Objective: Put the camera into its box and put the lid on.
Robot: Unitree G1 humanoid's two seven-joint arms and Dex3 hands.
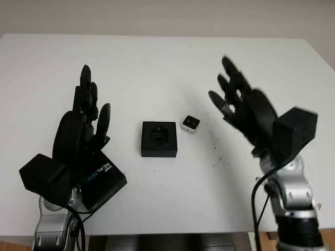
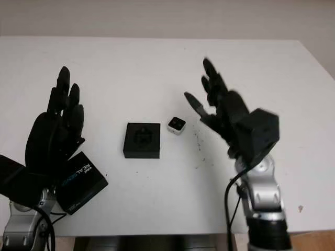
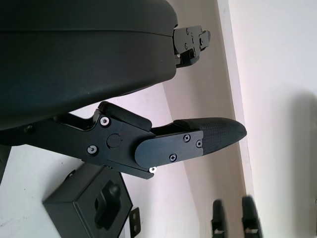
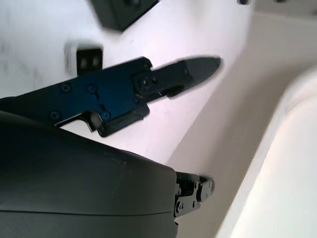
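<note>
White table (image 1: 157,68) stretches from the near edge to the far wall, and the black box (image 1: 159,139) sits on it near the middle, open at the top, with a dark moulded insert showing inside. Just to the right of the box and slightly farther back lies the camera (image 1: 190,124), a small white square body with a dark face, apart from the box and touching neither hand. On the near left, the lid (image 1: 99,183) lies flat on the table, a black square piece with pale lettering on its top, partly hidden beneath the left forearm. The left hand (image 1: 86,120) hangs above the table to the left of the box, palm turned inward toward the centre, fingers extended upward and away, holding nothing. The right hand (image 1: 238,102) is raised over the right side of the table, to the right of the camera and a little above it, also empty, its fingers stretched out and pointing toward the far left. In the left wrist view, one finger (image 3: 198,141) reaches across the frame, with the open box (image 3: 94,208) on the white surface beyond it. In the right wrist view, a straight finger (image 4: 163,79) extends out, with the camera (image 4: 85,58) on the table just past it and a corner of the box (image 4: 121,12) farther on. A few small dark specks (image 1: 214,144) mark the table to the right of the camera.
</note>
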